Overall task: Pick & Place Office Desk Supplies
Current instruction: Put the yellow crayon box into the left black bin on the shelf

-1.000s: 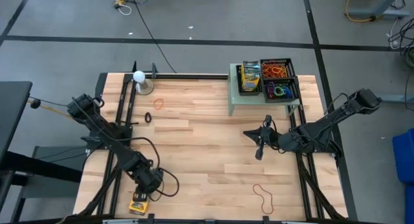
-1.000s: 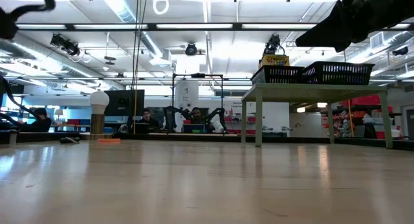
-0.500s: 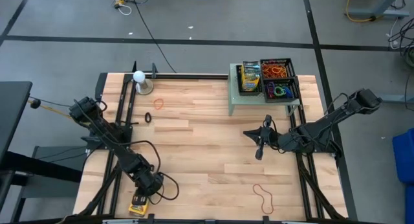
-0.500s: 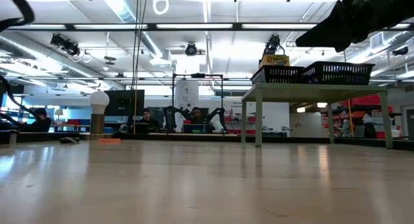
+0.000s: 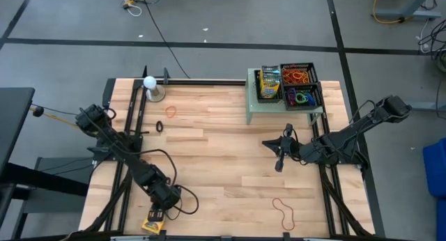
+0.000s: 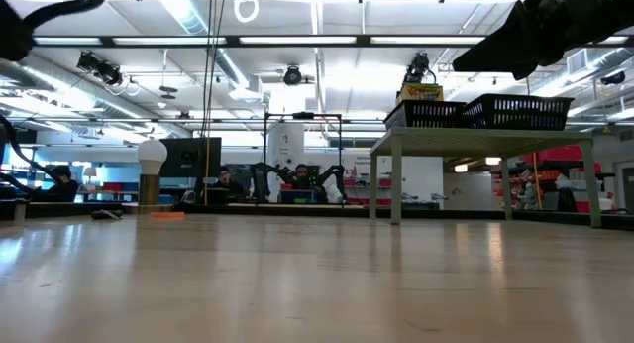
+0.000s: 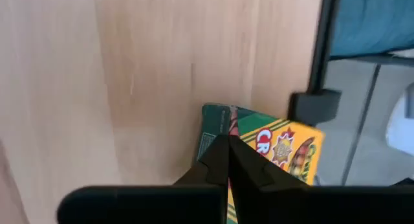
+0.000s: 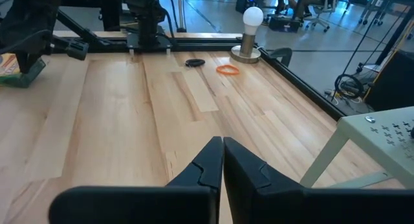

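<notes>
A yellow-green crayon box (image 5: 153,224) lies flat at the table's near left corner, seen close up in the left wrist view (image 7: 278,153). My left gripper (image 7: 228,140) points steeply down over the box's green end, its fingers shut together with nothing between them. My right gripper (image 5: 281,154) hangs shut above the table's middle right, holding nothing (image 8: 222,141). Loose rubber bands lie on the wood: orange (image 5: 170,111), black (image 5: 159,127) and red (image 5: 284,212). My left gripper's shut fingertips (image 7: 220,146) stand over the green end of the crayon box's top face (image 7: 213,123), coming from above. Whether they touch the box, I cannot tell. The box lies flat on the table.
A green stand at the far right carries black baskets (image 5: 301,86) with rubber bands and crayon boxes (image 5: 268,84). A white light bulb on a small stand (image 5: 150,83) sits at the far left. Black rails (image 5: 132,122) run along the table's sides. People sit in the room beyond.
My left gripper has gone a little toward the table's near edge and down over the crayon box.
</notes>
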